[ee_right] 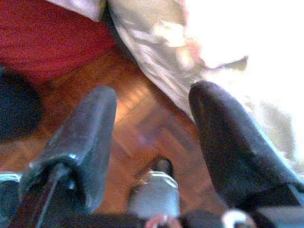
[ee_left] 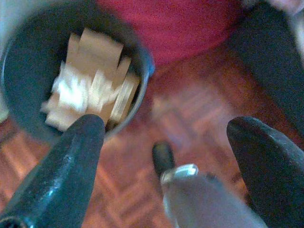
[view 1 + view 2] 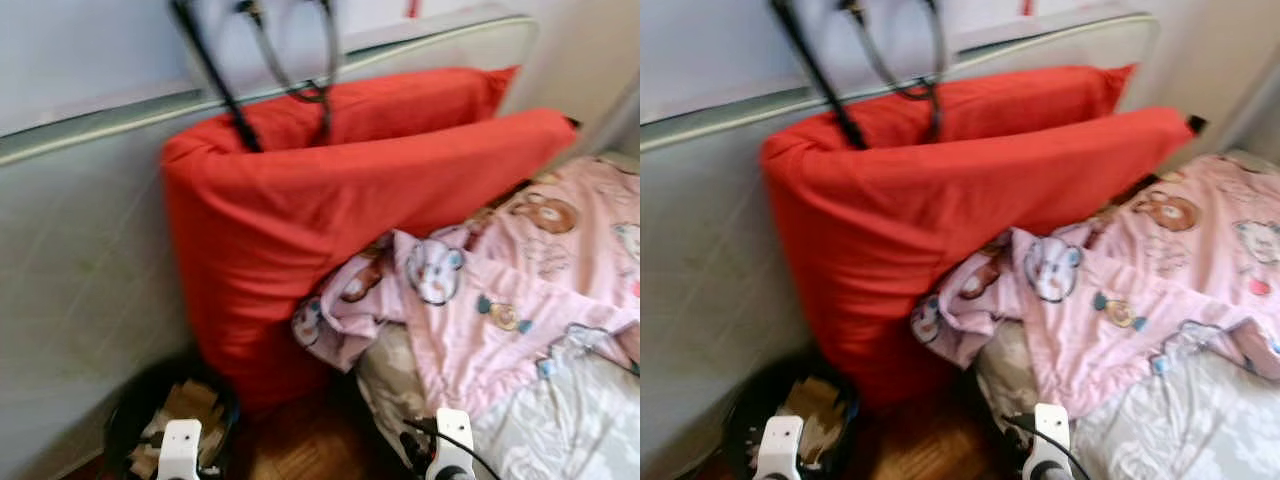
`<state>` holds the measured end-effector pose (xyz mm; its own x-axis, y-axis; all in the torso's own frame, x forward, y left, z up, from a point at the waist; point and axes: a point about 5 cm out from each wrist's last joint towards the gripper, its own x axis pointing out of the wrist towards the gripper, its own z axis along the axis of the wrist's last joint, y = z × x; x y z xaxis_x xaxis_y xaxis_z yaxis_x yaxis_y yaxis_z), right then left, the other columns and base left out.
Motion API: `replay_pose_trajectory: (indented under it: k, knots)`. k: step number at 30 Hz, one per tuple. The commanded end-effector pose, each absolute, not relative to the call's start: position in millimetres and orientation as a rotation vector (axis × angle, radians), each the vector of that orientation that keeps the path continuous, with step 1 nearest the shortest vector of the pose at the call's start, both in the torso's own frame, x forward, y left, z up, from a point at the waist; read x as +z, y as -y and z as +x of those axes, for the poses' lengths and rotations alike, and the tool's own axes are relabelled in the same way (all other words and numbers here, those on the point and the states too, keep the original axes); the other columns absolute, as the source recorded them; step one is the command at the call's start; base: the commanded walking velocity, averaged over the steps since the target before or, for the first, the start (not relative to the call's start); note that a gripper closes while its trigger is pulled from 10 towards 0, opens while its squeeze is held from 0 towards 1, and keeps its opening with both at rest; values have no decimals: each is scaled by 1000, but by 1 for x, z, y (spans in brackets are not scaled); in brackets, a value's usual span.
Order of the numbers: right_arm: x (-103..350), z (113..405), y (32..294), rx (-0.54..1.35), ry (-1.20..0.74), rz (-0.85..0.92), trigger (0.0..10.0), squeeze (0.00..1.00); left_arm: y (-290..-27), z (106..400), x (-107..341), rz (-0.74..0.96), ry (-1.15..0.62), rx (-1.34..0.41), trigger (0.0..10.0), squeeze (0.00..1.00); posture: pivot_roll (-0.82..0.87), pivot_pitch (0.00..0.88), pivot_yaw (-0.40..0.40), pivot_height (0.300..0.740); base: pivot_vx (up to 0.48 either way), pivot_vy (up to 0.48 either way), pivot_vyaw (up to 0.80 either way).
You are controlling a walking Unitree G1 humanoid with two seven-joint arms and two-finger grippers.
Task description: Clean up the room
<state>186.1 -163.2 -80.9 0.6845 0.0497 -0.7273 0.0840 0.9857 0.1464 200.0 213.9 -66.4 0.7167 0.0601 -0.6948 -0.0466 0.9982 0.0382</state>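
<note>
A large red cushion (image 3: 330, 200) leans upright against a pale mattress stood on edge, ahead of and above both grippers. A pink blanket printed with cartoon bears (image 3: 500, 280) spills off a bed beside the cushion, lying ahead of the right gripper and partly draped against the cushion's lower right front. Below the blanket's edge a pale quilted bed cover (image 3: 1160, 430) hangs to a wooden parquet floor (image 1: 142, 123). A round dark waste bin (image 2: 28, 95), holding scraps of brown cardboard and white paper (image 2: 90, 80), stands on the floor just ahead of the left gripper, touching the cushion's base.

Judging from this, the step in hand is probably an approach: nothing is grasped yet, and the rumpled blanket and the slumped cushion look like the things to tidy. To do it well, the robot should likely settle first, since the head views are blurred, then reach for a free fold of blanket.

The left gripper (image 2: 166, 137) has its two black fingers spread wide, holding and touching nothing, poised over floor near the bin. The right gripper (image 1: 152, 118) is likewise wide apart and empty, above bare floor beside the bed cover.
</note>
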Motion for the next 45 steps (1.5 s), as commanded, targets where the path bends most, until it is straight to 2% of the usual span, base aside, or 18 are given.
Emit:
replay_pose_trajectory:
  k: [1,9,20,26,30,34,42,43,45]
  knots:
    - [-80,188,164,-22,-812,169,10000,0,-211,191,-72,5,-803,57,10000,0,-51,60,-56,740,285,0,0]
    - [-77,193,162,-30,-789,180,10000,0,-212,192,-71,4,-786,55,10000,0,-55,64,-53,740,142,0,0]
    - [-63,216,162,-42,-697,200,10000,0,-210,195,-66,-18,-697,44,10000,0,-57,75,-58,740,0,0,0]
    - [-48,236,163,-62,-577,225,10000,0,-209,196,-62,-44,-626,54,10000,0,-59,84,-64,740,0,0,0]
    - [-25,257,164,-39,-397,214,10000,0,-209,197,-55,-76,-513,86,10000,0,-65,84,-71,740,0,0,0]
    - [-18,259,163,-17,-333,204,10000,0,-209,199,-52,-23,-471,68,10000,0,-59,82,-75,740,0,0,0]
    - [-19,251,160,7,-298,188,10000,0,-208,196,-49,-51,-418,85,10000,0,-58,62,-78,740,0,0,0]
    - [-19,251,159,8,-297,191,10000,0,-206,232,-16,-22,-208,76,10000,0,-58,59,-79,740,0,0,0]
    - [-19,251,158,10,-296,192,10000,0,-203,255,14,16,-54,65,10000,0,-58,56,-79,740,0,0,0]
